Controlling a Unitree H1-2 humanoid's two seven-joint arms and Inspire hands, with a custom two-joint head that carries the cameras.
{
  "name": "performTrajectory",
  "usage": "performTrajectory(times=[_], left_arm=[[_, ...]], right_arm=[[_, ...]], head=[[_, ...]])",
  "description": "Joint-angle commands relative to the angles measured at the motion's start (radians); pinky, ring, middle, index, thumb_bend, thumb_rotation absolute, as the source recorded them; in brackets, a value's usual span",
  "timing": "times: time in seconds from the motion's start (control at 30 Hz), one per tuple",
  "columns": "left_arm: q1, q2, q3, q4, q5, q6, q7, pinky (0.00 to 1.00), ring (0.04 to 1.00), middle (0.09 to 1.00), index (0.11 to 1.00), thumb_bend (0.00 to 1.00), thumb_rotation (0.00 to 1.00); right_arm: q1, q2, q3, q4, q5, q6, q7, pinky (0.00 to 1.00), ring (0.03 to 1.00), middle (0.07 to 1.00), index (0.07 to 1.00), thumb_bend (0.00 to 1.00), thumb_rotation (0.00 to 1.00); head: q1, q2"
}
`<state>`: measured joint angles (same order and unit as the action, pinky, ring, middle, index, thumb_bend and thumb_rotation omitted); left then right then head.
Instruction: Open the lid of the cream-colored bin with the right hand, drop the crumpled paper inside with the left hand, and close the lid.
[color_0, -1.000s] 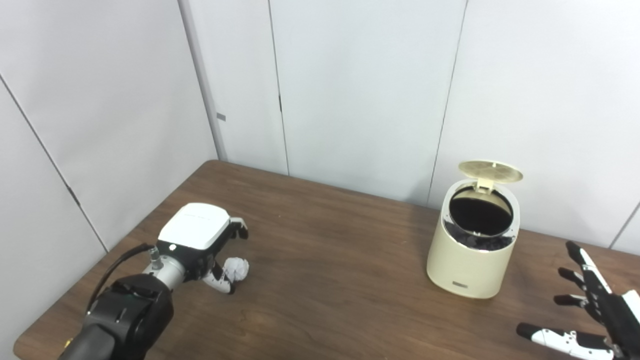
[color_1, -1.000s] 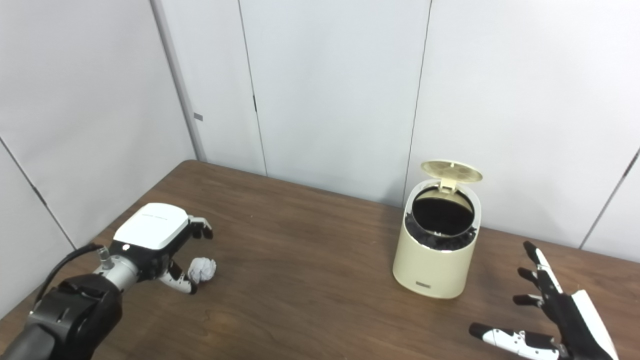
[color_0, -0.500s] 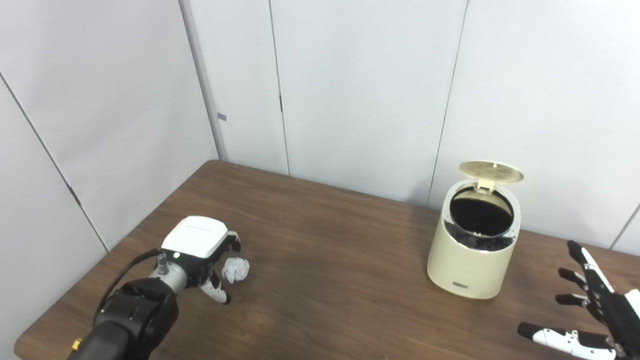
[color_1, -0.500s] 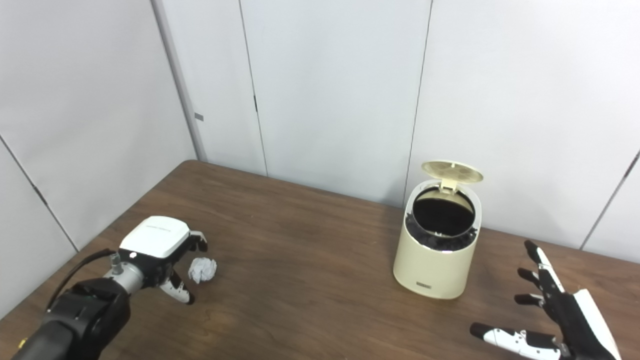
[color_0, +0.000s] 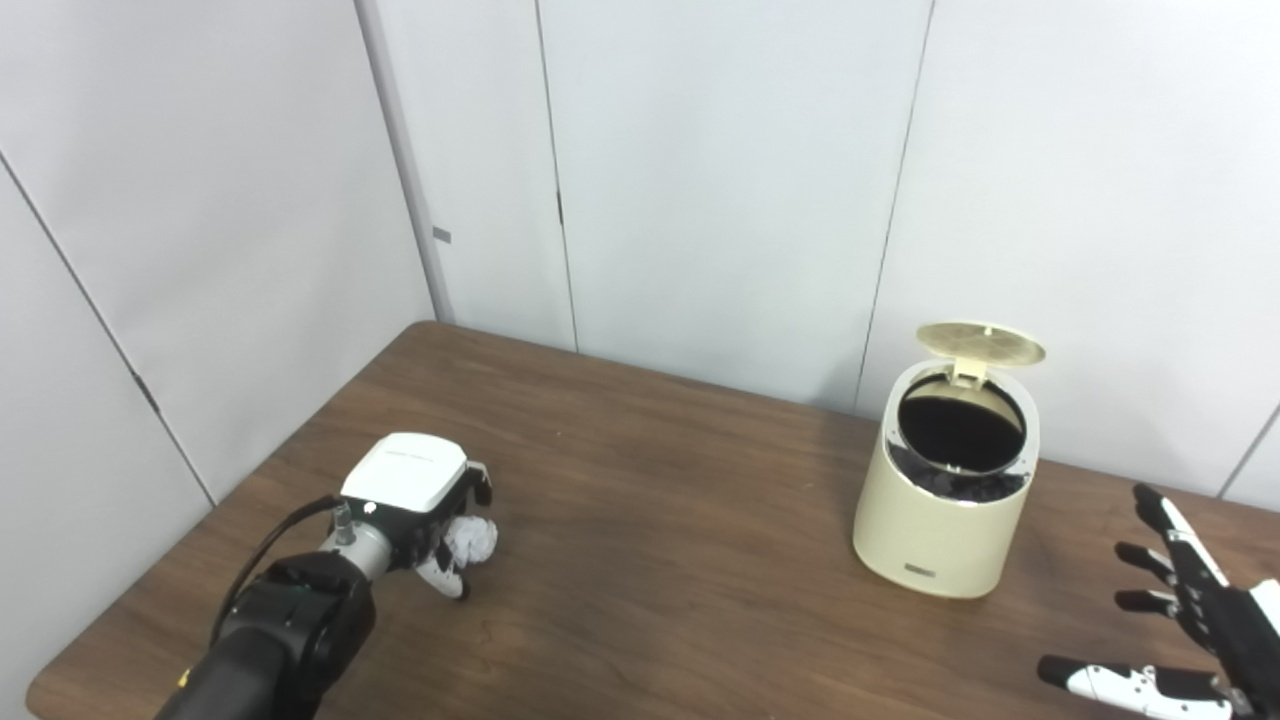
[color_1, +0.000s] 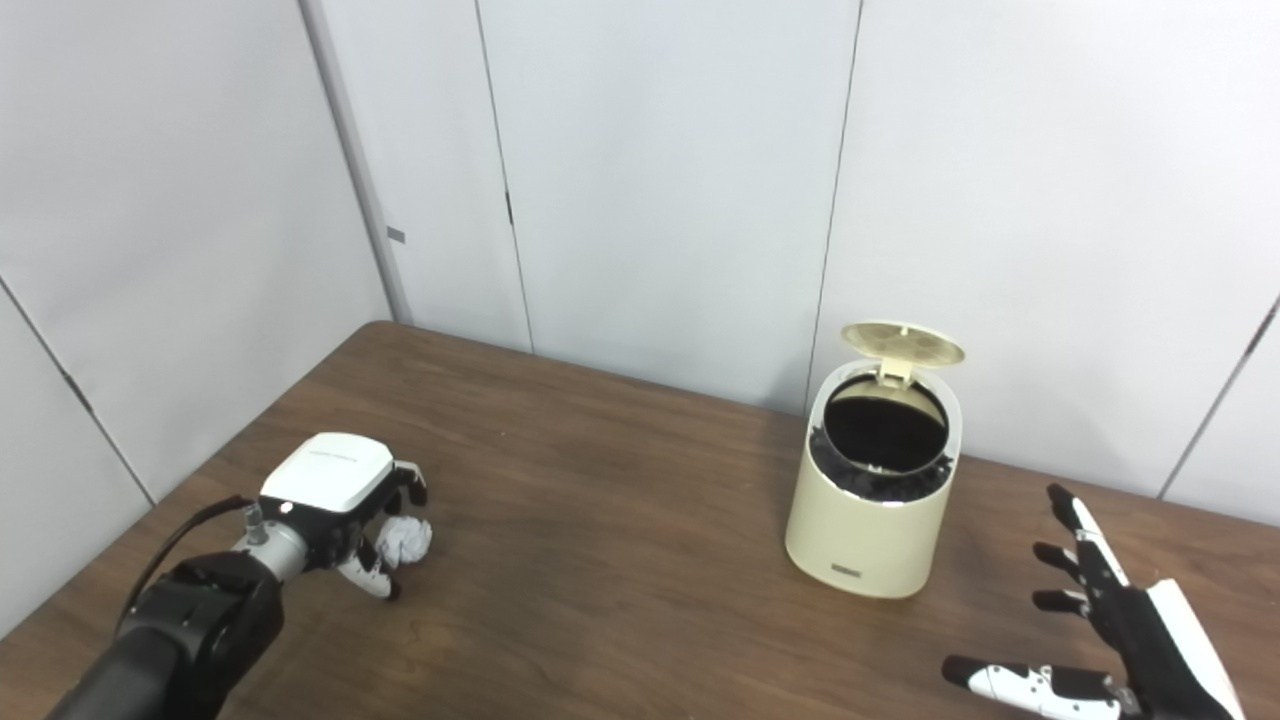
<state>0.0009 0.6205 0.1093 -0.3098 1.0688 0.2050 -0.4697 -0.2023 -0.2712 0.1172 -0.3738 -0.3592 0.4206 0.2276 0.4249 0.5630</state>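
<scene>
Left hand (color_0: 420, 510) cupped around small crumpled white paper ball (color_0: 472, 540) lying on brown wooden table (color_0: 650, 560), grip unclear. Cream-colored round bin (color_0: 945, 490) stands far right, lid (color_0: 981, 343) up. Right hand (color_1: 1110, 640) spread, empty.

You have two head cameras set side by side, both looking down and forward over the brown table (color_0: 680, 560) toward the pale wall panels (color_0: 720, 180) at twelve o'clock. Both stand well back, so each takes in most of the tabletop and the room corner at about eleven o'clock. Your right eye view sits a little to the right: the cream bin (color_1: 873, 490) falls nearer its middle, while in your left eye view the bin lies further toward three o'clock. Both views share the table, the corner, the bin, and both arms entering from about seven and four o'clock.
</scene>
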Motion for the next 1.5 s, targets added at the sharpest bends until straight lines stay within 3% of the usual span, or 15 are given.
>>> performTrajectory(times=[0.0,0.27,0.47,0.57,0.7,0.73,0.77,0.87,1.03,1.2,1.27,1.37,1.47], left_arm=[[-0.03,0.026,0.005,0.004,-0.001,-0.003,0.047,0.44,0.515,0.607,0.689,0.83,0.09],[-0.026,0.038,-0.015,0.046,0.001,0.002,0.061,0.5,0.613,0.691,0.688,0.82,0.09],[-0.022,0.039,-0.023,0.062,-0.017,0.005,0.066,0.47,0.572,0.648,0.689,0.81,0.09],[-0.021,0.031,-0.018,0.067,-0.059,-0.002,0.083,0.48,0.57,0.634,0.67,0.82,0.03],[-0.022,0.035,-0.026,0.1,-0.111,-0.019,0.112,0.4,0.495,0.59,0.631,0.8,0.0],[-0.022,0.036,-0.027,0.106,-0.122,-0.021,0.117,0.36,0.45,0.539,0.621,0.68,0.0],[-0.022,0.037,-0.029,0.113,-0.132,-0.025,0.125,0.32,0.404,0.506,0.545,0.59,0.0],[-0.021,0.041,-0.034,0.138,-0.161,-0.046,0.15,0.27,0.345,0.481,0.495,0.53,0.0],[-0.019,0.052,-0.053,0.156,-0.179,-0.046,0.167,0.28,0.348,0.404,0.506,0.52,0.0],[-0.016,0.058,-0.069,0.164,-0.181,-0.038,0.175,0.25,0.323,0.464,0.489,0.52,0.0],[-0.015,0.061,-0.076,0.169,-0.182,-0.037,0.18,0.26,0.335,0.417,0.501,0.52,0.0],[-0.015,0.062,-0.081,0.182,-0.188,-0.041,0.195,0.25,0.323,0.47,0.489,0.52,0.0],[-0.015,0.063,-0.091,0.183,-0.183,-0.038,0.201,0.27,0.344,0.42,0.504,0.52,0.0]], right_arm=[[-0.028,-0.015,-0.006,-0.038,-0.009,-0.017,-0.006,0.73,0.877,0.986,0.98,0.8,0.11],[-0.027,-0.015,-0.011,-0.05,-0.005,-0.004,0.0,0.76,0.892,0.986,0.981,0.79,0.1],[-0.024,-0.016,-0.011,-0.052,-0.01,0.001,0.0,0.75,0.887,0.982,0.978,0.79,0.1],[-0.023,-0.016,-0.011,-0.055,-0.008,0.002,0.002,0.76,0.887,0.984,0.978,0.78,0.1],[-0.023,-0.019,-0.011,-0.059,-0.011,0.003,0.004,0.76,0.882,0.982,0.978,0.77,0.09],[-0.023,-0.02,-0.011,-0.059,-0.012,0.003,0.004,0.76,0.88,0.982,0.978,0.77,0.09],[-0.023,-0.019,-0.012,-0.06,-0.011,0.003,0.003,0.75,0.878,0.981,0.977,0.77,0.09],[-0.021,-0.021,-0.013,-0.058,-0.012,0.003,0.002,0.75,0.873,0.979,0.975,0.77,0.1],[-0.018,-0.017,-0.019,-0.061,-0.003,0.0,0.001,0.75,0.872,0.98,0.974,0.76,0.09],[-0.018,-0.016,-0.024,-0.065,0.002,0.005,0.003,0.76,0.879,0.987,0.976,0.75,0.1],[-0.018,-0.018,-0.025,-0.068,-0.001,0.007,0.004,0.76,0.876,0.986,0.975,0.74,0.11],[-0.018,-0.02,-0.028,-0.067,0.003,0.002,0.004,0.76,0.872,0.982,0.972,0.74,0.12],[-0.018,-0.019,-0.032,-0.063,0.013,-0.007,0.002,0.75,0.874,0.981,0.971,0.73,0.09]], head=[[-0.001,0.001],[-0.002,0.004],[-0.001,0.008],[-0.001,0.011],[-0.001,0.017],[-0.001,0.017],[-0.001,0.017],[-0.001,0.017],[0.0,0.022],[0.001,0.026],[0.001,0.027],[0.002,0.028],[0.003,0.028]])
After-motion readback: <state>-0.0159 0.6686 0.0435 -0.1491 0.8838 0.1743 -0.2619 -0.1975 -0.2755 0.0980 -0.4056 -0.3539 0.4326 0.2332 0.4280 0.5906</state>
